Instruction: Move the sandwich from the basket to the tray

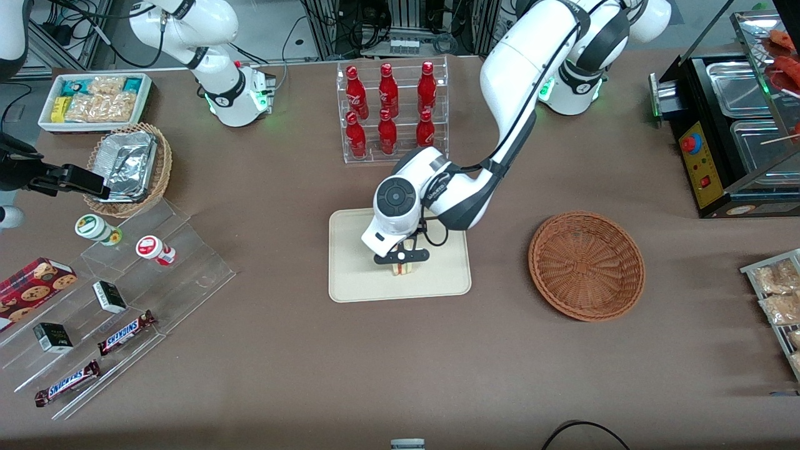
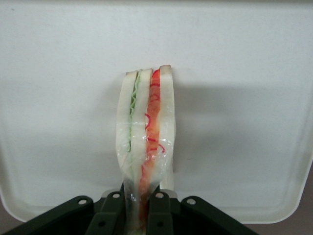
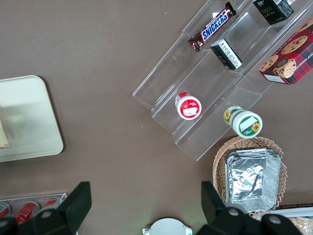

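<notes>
While gripper (image 2: 141, 215) pinches it, sandwich (image 2: 145, 142) seemingly meets tray (image 2: 244, 98).

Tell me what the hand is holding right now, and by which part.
The hand grips the sandwich over the tray, its fingers pinching one narrow end of the wedge across the bread faces.

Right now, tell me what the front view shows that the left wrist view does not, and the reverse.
Of the two, only the front view shows the empty basket toward the working arm's end, the rack of red bottles and the arm above the tray. Only the left wrist view shows the sandwich's green and red filling layers and the fingers pinching it. Both show the claw shut on the sandwich over the tray.
</notes>
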{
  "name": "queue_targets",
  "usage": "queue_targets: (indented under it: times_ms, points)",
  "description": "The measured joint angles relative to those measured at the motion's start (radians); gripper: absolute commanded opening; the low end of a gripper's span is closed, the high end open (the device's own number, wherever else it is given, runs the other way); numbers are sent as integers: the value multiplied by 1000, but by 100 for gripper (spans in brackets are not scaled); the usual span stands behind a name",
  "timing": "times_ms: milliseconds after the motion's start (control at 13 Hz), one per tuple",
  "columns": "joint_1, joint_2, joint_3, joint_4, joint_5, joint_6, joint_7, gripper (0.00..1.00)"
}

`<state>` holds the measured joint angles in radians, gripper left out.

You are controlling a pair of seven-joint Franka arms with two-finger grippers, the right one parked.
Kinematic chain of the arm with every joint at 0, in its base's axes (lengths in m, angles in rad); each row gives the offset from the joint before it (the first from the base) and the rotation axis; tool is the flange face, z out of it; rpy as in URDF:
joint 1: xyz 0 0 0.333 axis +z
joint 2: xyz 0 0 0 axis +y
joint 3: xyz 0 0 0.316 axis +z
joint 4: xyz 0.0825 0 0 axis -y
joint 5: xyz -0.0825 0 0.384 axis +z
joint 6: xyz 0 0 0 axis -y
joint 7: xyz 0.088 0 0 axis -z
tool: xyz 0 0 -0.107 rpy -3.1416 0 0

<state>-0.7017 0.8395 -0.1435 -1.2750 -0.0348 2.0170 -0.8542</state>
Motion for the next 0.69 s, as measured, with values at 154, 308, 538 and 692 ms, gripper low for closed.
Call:
queue_targets:
  times_ms: [154,308,538,692]
  points:
    - [-13,9,2,0,1,10,-24,98]
    - [-14,11,3,1,1,14,-28,100]
    - [-14,10,7,11,30,16,-28,100]
    - [-13,1,9,33,49,9,-28,100]
